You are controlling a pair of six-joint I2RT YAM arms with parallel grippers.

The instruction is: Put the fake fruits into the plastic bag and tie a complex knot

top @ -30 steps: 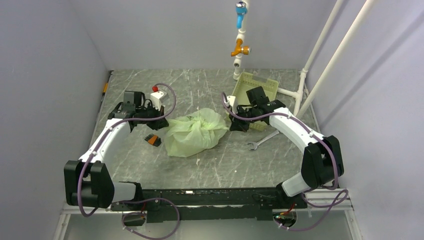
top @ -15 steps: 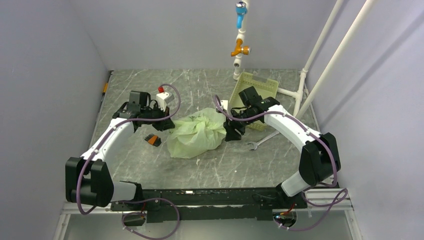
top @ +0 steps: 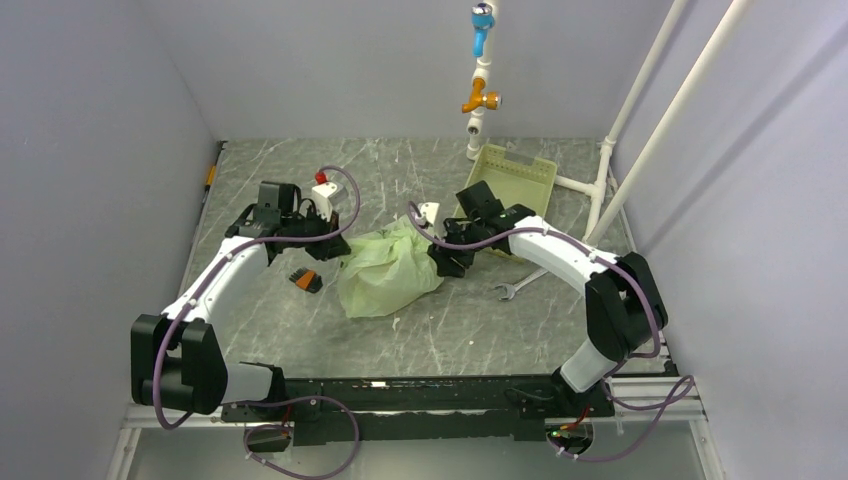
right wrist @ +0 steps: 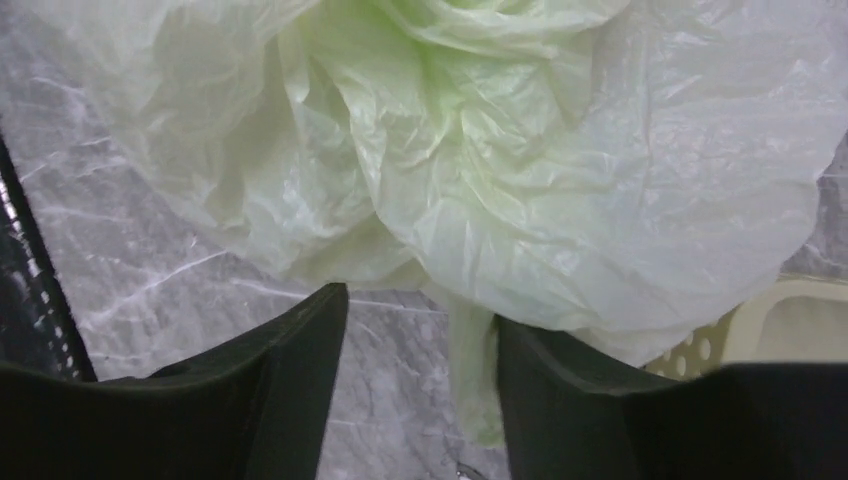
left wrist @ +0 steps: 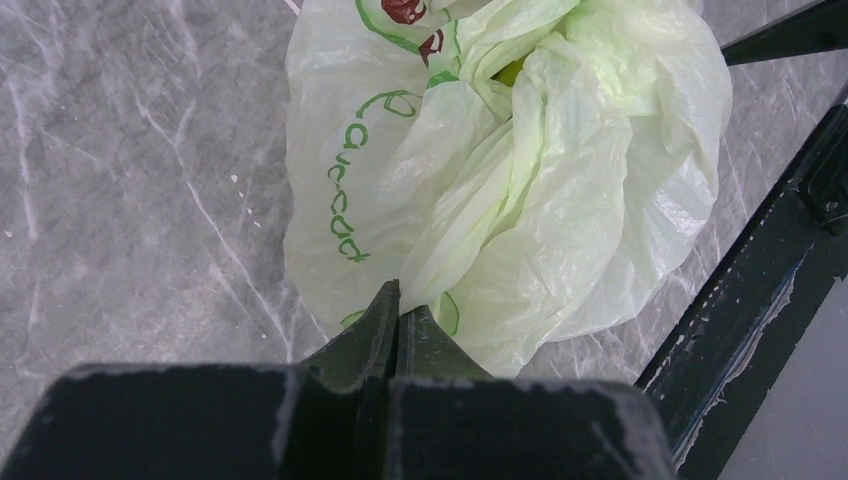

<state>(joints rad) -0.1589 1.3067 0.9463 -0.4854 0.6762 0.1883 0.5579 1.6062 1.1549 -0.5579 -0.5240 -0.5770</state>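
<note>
Right gripper [right wrist: 420,300] had moved in on the centre-frame plastic bag [top: 385,272], jaws spread astride a strand. Left gripper [left wrist: 397,305] pinched its film, so tying seemed underway.

The plastic bag [top: 388,268] lies mid-table [top: 300,180]. The left gripper [top: 339,250] meets its left edge and the right gripper [top: 446,264] its right edge. A small block [top: 305,281] lies just left of the bag, a wrench [top: 520,282] lies to its right, and a tray [top: 510,178] sits behind the wrench.

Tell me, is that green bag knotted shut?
Not knotted, as far as shows: the plastic bag lies crumpled and bunched, no knot visible. The left pincer pinches its film.
</note>
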